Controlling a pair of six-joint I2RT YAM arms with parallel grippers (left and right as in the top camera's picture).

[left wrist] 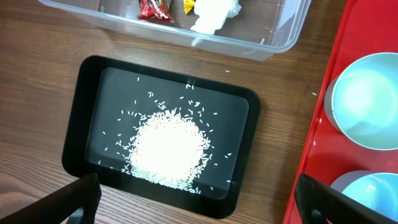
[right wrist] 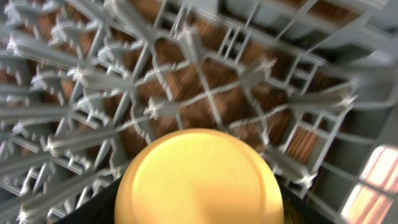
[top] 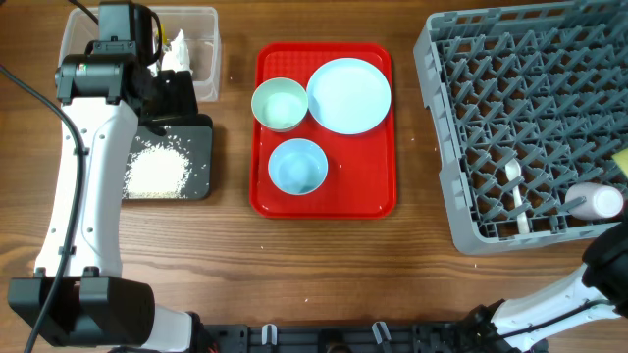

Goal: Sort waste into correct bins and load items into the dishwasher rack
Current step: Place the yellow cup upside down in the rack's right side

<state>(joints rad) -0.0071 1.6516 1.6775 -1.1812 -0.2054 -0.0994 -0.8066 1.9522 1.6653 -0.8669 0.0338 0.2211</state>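
Observation:
My left gripper [left wrist: 196,191] is open and empty, held above the black tray [left wrist: 239,149], which carries a heap of rice [left wrist: 166,146]. The clear tub [left wrist: 273,37] behind it holds red [left wrist: 154,9], yellow [left wrist: 188,5] and white [left wrist: 214,14] wrappers. My right gripper [right wrist: 199,214] is shut on the yellow cup [right wrist: 200,177], held bottom-up over the grey rack [right wrist: 205,93]. In the overhead view the rack [top: 491,88] holds a white spoon [top: 515,186] and a white cup [top: 594,201]. The plate [top: 348,95] and two bowls [top: 280,103] [top: 297,165] sit on the red tray [top: 378,191].
The left arm [top: 83,176] stretches along the table's left side over the black tray [top: 196,147] and the tub [top: 201,49]. The right arm [top: 608,265] comes in at the bottom right corner. Bare wood lies between the red tray and the rack.

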